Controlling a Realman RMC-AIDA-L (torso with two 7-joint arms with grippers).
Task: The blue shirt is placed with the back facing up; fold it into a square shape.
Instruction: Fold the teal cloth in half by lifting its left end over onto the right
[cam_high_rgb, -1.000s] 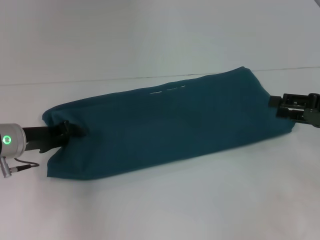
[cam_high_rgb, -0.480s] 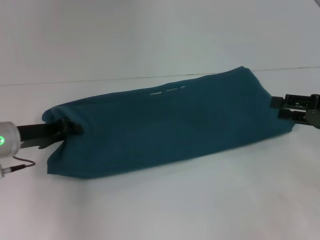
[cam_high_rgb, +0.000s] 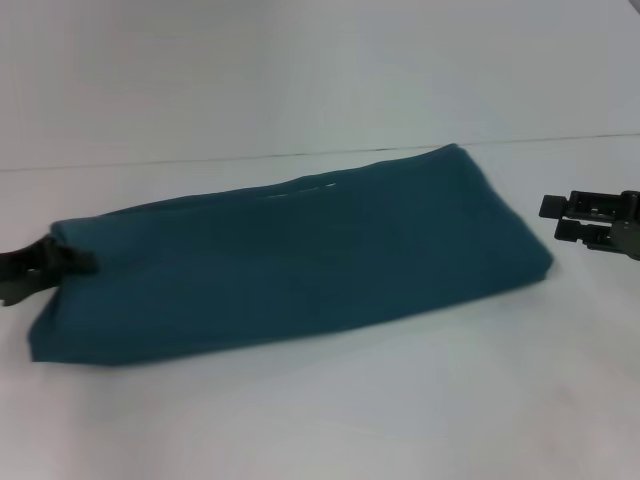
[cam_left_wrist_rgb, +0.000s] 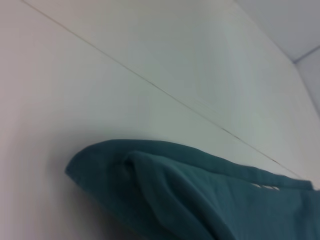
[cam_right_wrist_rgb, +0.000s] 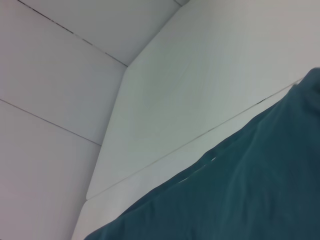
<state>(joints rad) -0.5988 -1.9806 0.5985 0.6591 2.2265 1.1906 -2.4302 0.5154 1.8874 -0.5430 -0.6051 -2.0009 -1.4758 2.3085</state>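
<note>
- Teal cloth, the shirt (cam_high_rgb: 300, 260), lies on the white table (cam_high_rgb: 330, 410) as a long narrow band, its sides apparently folded in already; no sleeves stick out in the head view.
- That stage I judge done. What is left is folding the band across its length, once or twice, to reach a square.
- Its long axis runs left to right across the table, slightly slanted: the left end sits nearer the robot, the right end farther back.
- The left wrist view shows layered folds at the left end, so it is not a single flat sheet.
- Left gripper (cam_high_rgb: 40, 268) is at the shirt's left end, touching the cloth; it seems pinched on that edge, but I cannot tell for sure.
- Right gripper (cam_high_rgb: 565, 218) hovers just beside the right end, clear of the cloth, fingers parted and holding nothing.
</note>
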